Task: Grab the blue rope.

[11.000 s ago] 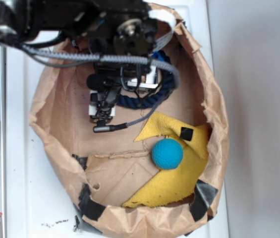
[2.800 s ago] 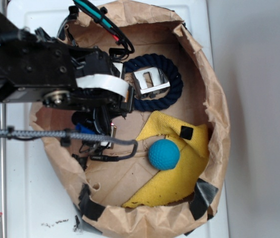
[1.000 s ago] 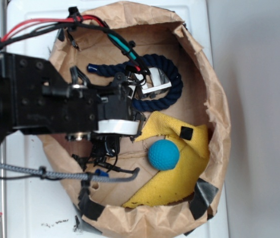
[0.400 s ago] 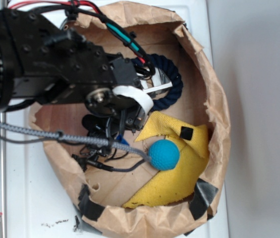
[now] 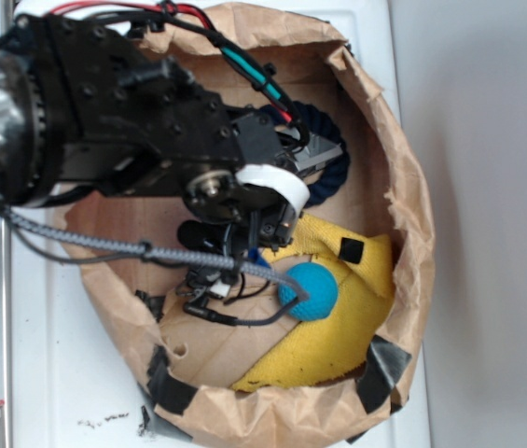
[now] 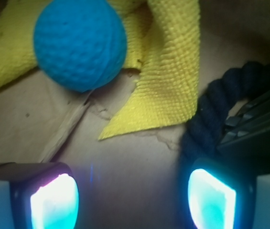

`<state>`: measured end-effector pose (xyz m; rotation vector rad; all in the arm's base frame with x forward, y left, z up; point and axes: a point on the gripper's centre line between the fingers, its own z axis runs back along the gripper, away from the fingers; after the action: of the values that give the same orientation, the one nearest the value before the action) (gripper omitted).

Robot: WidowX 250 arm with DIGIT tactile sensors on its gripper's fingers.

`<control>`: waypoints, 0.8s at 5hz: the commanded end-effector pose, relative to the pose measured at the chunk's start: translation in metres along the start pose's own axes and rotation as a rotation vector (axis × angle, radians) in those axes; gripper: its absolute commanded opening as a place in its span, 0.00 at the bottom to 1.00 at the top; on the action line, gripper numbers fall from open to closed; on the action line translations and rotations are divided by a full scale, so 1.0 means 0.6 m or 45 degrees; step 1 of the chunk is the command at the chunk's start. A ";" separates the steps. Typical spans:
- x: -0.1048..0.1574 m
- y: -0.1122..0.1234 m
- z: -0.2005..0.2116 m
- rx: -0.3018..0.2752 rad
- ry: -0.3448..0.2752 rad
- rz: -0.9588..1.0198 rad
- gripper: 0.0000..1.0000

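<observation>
- A black robot arm (image 5: 104,121) fills the left half of the overhead view, reaching over a shallow container made from a crumpled brown paper bag (image 5: 403,187) with its walls rolled down.
- The bag sits on a white table (image 5: 39,373); patches of black tape (image 5: 172,387) hold its lower rim.
- In the wrist view the gripper (image 6: 132,195) points at bare brown paper floor, its two fingers (image 6: 53,200) spread apart and glowing pale blue-white, with nothing between them.
- A braided grey cable (image 5: 104,245) trails from the arm across the bag.
- Inside the bag, a yellow woven cloth (image 5: 338,327) lies flat toward the lower right; a folded corner of it points down between the fingers in the wrist view.
- A teal-blue dimpled ball (image 5: 308,291) rests on the cloth's left edge, and shows at upper left in the wrist view.
- The blue rope (image 5: 333,173), thick, dark navy and twisted, curves against the bag's upper right floor, mostly hidden under the arm; in the wrist view it lies just beside the right finger.
- A small black square (image 5: 351,249) sits on the cloth.
</observation>
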<state>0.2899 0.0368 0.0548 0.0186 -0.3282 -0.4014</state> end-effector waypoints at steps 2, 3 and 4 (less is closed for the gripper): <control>0.025 0.035 0.016 0.030 -0.048 0.026 1.00; 0.010 0.036 0.039 0.005 -0.055 0.025 1.00; -0.006 0.045 0.058 -0.012 -0.064 0.039 1.00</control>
<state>0.2827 0.0571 0.0653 -0.0397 -0.3206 -0.3774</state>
